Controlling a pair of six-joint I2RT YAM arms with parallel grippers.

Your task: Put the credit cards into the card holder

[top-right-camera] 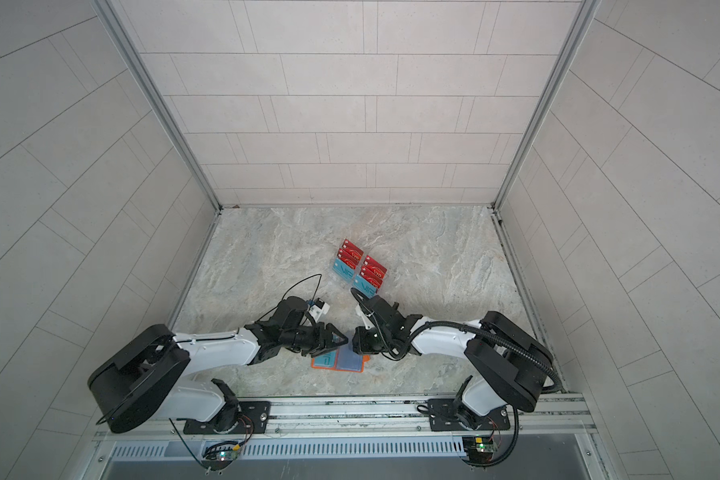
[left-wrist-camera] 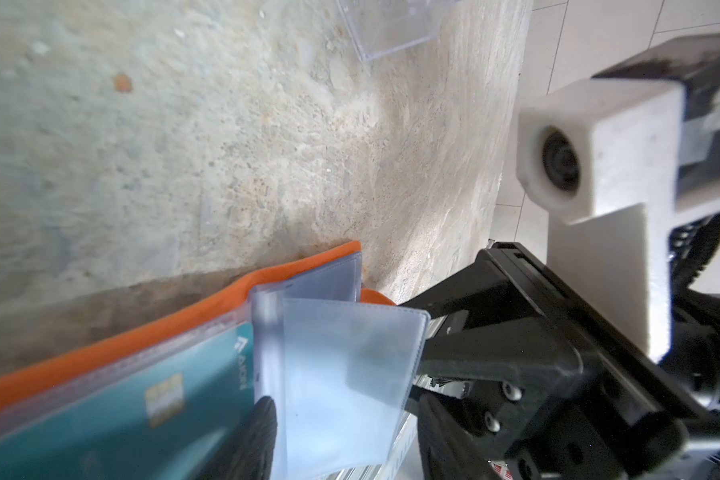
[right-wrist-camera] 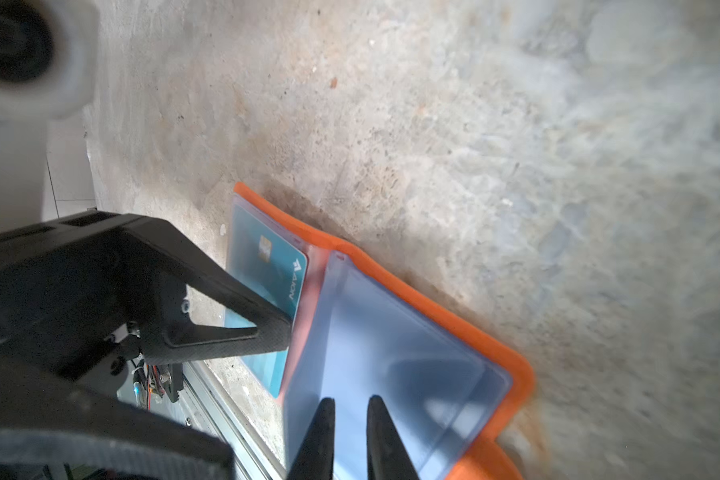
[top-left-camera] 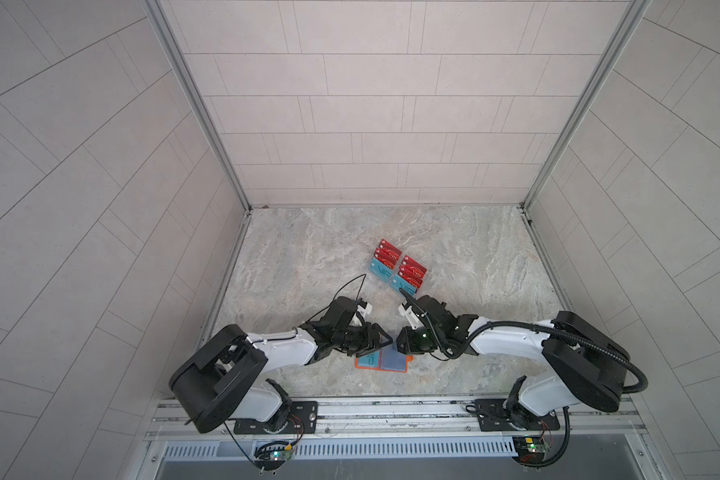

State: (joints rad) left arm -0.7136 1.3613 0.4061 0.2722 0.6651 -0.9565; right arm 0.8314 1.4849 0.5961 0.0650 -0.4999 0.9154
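The card holder [top-left-camera: 385, 362] is lying open at the near edge of the counter [top-left-camera: 308, 257]. The right hand [right-wrist-camera: 350, 405] is pinching a clear sleeve [right-wrist-camera: 412, 353] up, likely exposing pockets. The left hand [top-left-camera: 381, 340] is hovering over the inserted teal card [right-wrist-camera: 266, 266], its state unclear.

We see white shells and black joints on the left arm [top-left-camera: 283, 353] and right arm [top-left-camera: 512, 345]. A ribbed black hose [top-left-camera: 520, 326] follows the right; a thin black wire [top-left-camera: 350, 284] leaves the left. The right gripper [right-wrist-camera: 352, 401] has black fingers [right-wrist-camera: 318, 436].
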